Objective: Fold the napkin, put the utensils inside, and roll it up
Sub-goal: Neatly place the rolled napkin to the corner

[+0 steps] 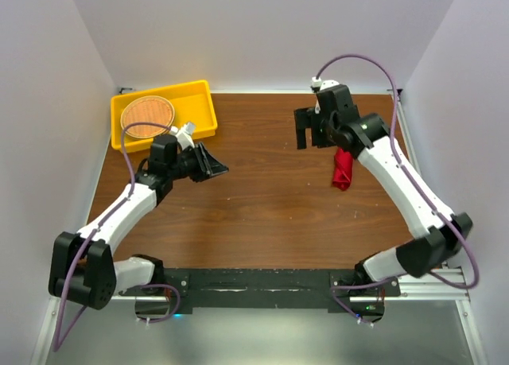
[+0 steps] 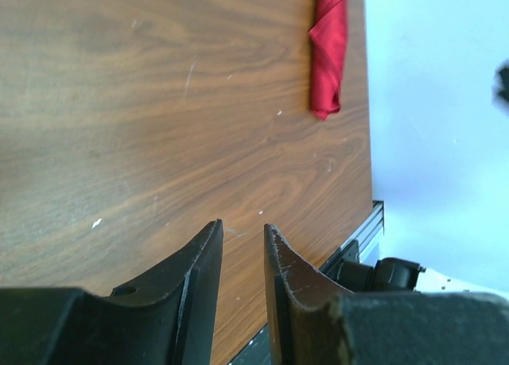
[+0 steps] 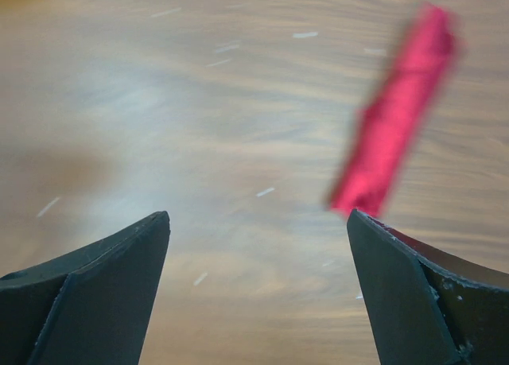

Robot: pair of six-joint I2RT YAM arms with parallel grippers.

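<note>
The bright red soft cloth napkin (image 1: 343,168) lay as a tight, narrow roll on the brown wood-grain table (image 1: 262,198), towards its right side and near the right edge. One end of the roll was hidden under the right arm in the top view. In the left wrist view the roll (image 2: 328,51) showed folds wrapped along its length and tapered to a point at one end. The right wrist view showed it (image 3: 395,114) blurred and lying at a slant.

The right gripper (image 1: 308,138) hung above the table just beside the roll, on its left. Its jaws were spread wide and released, with only bare wood between them (image 3: 258,230).

The left gripper (image 1: 215,168) hovered over the left half of the table, well apart from the napkin. Its jaws stood a narrow gap apart with nothing in them (image 2: 242,234).

At the far left corner sat a yellow plastic rectangular tray (image 1: 203,102), holding a round woven orange-brown mat (image 1: 147,113).
</note>
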